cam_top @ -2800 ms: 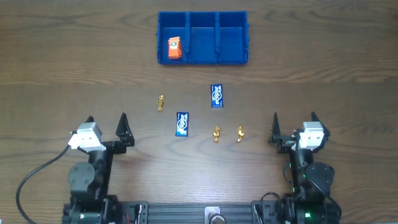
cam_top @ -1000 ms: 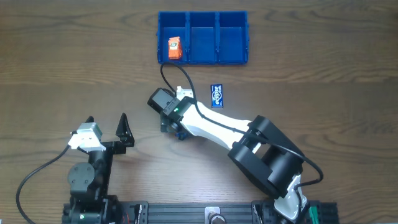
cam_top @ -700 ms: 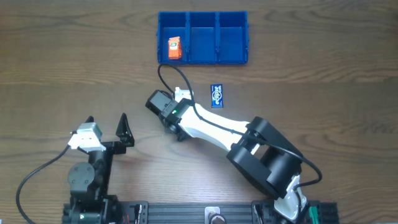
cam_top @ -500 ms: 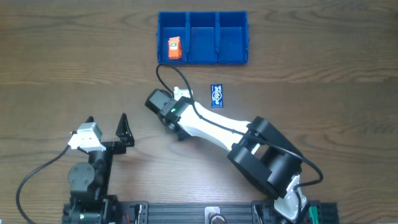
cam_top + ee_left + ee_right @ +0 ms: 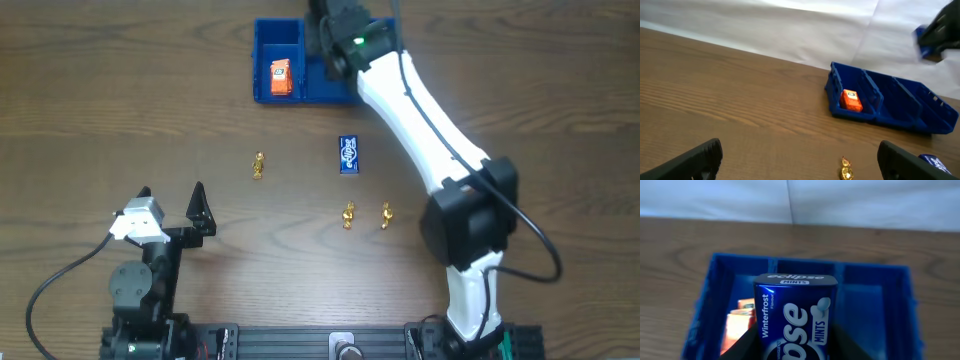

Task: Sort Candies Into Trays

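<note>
- Found the left pincer (image 5: pixel 171 192) by its base, spread wide and holding nothing.
- Counted three gold-wrapped candies (image 5: pixel 348 215) loose on the surface (image 5: pixel 100 120), none yet sorted.
- Noted a loose mint tin (image 5: pixel 347 155) lying beyond them, short of the tray.
- Saw one orange candy (image 5: pixel 281 78) already in the left compartment of the blue tray (image 5: pixel 258 62).
- Caught the right pincer (image 5: pixel 792 351) clamped on a held mint tin (image 5: pixel 794 315), raised over the tray, seemingly above its middle compartment.
- Judged one item sorted, one ready to drop, four left.
</note>
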